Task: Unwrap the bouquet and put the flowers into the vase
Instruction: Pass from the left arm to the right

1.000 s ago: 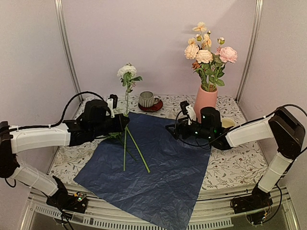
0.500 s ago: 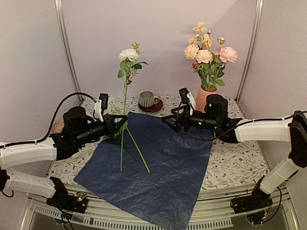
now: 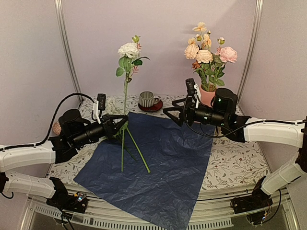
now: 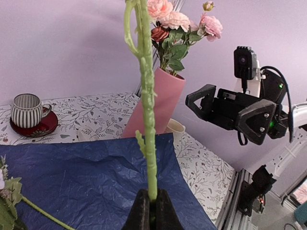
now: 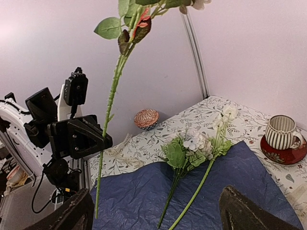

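Went through all three views and honestly there wasn't any text I could read. No label, brand or number was legible on the vase (image 4: 156,105), the striped cup (image 4: 25,109) or the blue paper (image 4: 86,177).

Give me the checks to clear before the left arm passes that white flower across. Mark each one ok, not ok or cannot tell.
1. Left gripper shut on the stem: ok.
2. Stem upright, white bloom on top: ok.
3. Right gripper open, empty and facing the stem: ok.
4. Vase standing upright: ok.
5. Room in the vase's mouth among the flowers already in it: cannot tell.
6. Other flowers lying on the blue paper, free of the held stem: cannot tell.
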`<action>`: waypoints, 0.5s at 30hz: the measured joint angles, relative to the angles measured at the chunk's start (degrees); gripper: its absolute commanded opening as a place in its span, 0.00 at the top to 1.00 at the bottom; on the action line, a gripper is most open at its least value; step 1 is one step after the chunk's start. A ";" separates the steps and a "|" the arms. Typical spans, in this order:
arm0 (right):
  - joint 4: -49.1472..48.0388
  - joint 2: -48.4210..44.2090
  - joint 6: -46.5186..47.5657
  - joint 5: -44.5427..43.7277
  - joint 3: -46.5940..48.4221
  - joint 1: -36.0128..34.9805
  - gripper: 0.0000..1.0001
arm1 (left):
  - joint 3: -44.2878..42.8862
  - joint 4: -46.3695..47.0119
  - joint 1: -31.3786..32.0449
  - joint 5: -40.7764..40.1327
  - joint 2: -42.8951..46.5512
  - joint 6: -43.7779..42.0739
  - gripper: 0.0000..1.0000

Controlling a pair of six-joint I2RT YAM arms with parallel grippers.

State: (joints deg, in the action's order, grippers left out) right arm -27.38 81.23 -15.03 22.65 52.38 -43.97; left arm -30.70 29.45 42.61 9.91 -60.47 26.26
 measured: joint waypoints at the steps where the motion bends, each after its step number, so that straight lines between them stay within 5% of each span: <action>1: -0.09 -0.04 0.04 0.74 0.00 0.00 0.11 | 0.22 0.37 0.04 0.31 0.00 0.00 1.00; 15: -1.20 3.34 -0.50 9.46 2.05 -2.60 0.17 | 0.87 6.58 1.14 3.23 -2.45 0.09 1.00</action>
State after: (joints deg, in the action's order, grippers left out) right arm -28.58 84.58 -15.53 32.12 54.43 -46.57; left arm -29.82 36.03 43.75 13.15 -62.92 26.35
